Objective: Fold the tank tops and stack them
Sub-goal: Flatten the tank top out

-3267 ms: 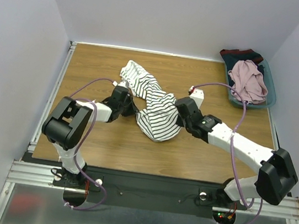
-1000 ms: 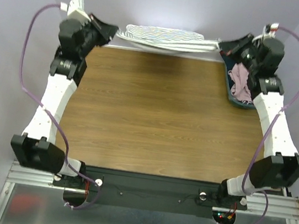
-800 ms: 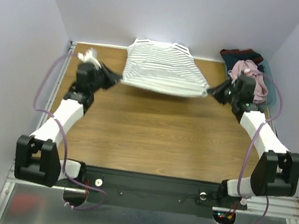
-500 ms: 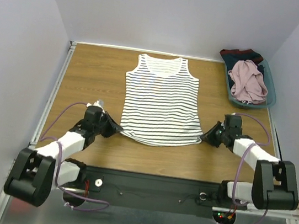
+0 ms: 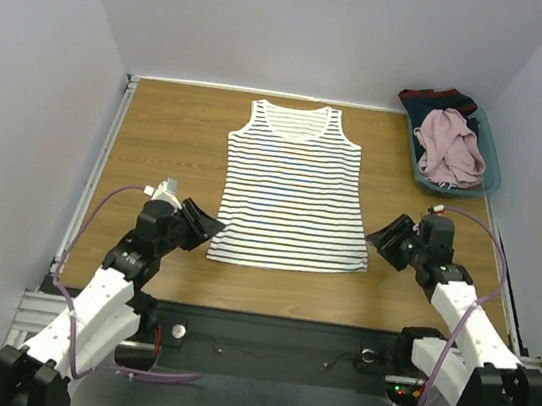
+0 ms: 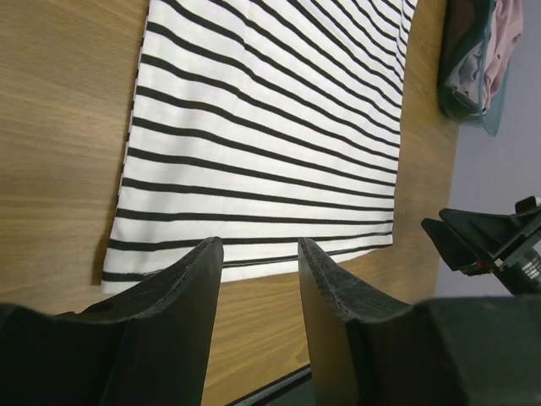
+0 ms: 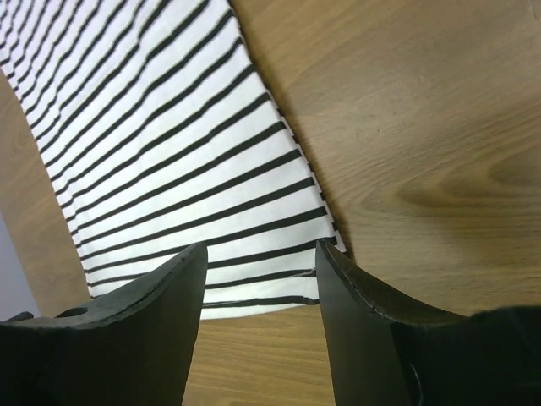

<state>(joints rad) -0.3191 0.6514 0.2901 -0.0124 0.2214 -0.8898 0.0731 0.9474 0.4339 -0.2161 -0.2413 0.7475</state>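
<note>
The white tank top with thin black stripes (image 5: 293, 188) lies spread flat on the wooden table, neck at the far side, hem toward the arms. It fills the upper part of the left wrist view (image 6: 262, 127) and of the right wrist view (image 7: 169, 144). My left gripper (image 5: 209, 227) hovers open just off the hem's left corner, holding nothing (image 6: 259, 254). At the hem's right corner my right gripper (image 5: 379, 238) is open and empty too (image 7: 260, 258). The dusty pink tank top (image 5: 448, 147) lies bunched in the teal bin.
A teal bin (image 5: 490, 178) at the far right corner also holds dark navy-and-red clothing (image 5: 439, 98). It shows at the top right of the left wrist view (image 6: 465, 80). Bare wood table (image 5: 169, 138) lies on both sides of the striped top. Grey walls enclose the table.
Both arms swung the striped top down from the far edge and laid it flat. Both grippers then opened, released the hem corners and drew slightly back from them.
</note>
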